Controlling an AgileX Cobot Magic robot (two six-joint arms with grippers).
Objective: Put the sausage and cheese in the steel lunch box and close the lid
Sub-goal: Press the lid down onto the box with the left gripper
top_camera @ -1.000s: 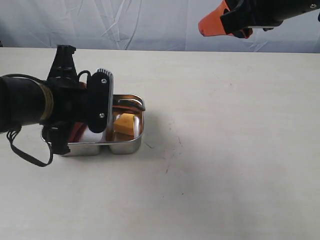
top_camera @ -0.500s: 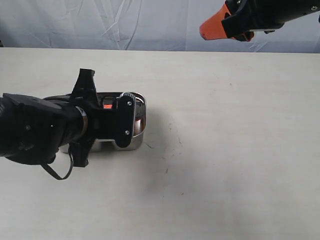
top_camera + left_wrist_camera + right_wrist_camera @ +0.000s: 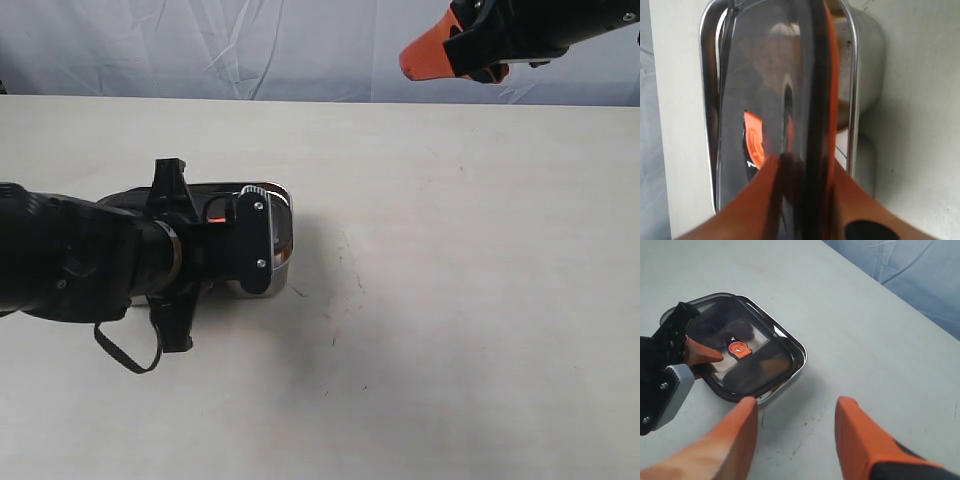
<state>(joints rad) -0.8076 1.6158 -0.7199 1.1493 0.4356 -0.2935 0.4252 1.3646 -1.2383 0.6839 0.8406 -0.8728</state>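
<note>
The steel lunch box [image 3: 279, 273] sits left of centre on the table, its rim [image 3: 853, 95] shining in the left wrist view. The dark translucent lid [image 3: 747, 357] lies over it, orange centre valve [image 3: 738, 348] facing up. My left gripper [image 3: 802, 165] is shut on the lid [image 3: 765, 85], pinching its edge, and the left arm [image 3: 90, 262] covers most of the box. The sausage and cheese are hidden beneath the lid. High at the back right, my right gripper [image 3: 796, 412] hangs open with nothing between its orange fingers [image 3: 430, 55].
The pale table [image 3: 480, 300] stretches to the right and front of the box, with faint dark scuff marks [image 3: 812, 417] beside it. A wrinkled blue-grey backdrop [image 3: 280, 45] runs behind the far edge. A black cable loop [image 3: 125, 350] dangles under the left arm.
My left gripper has swung the lid down from standing on edge to lying over the box, covering the cheese that showed a second ago. The right arm has hardly moved.
</note>
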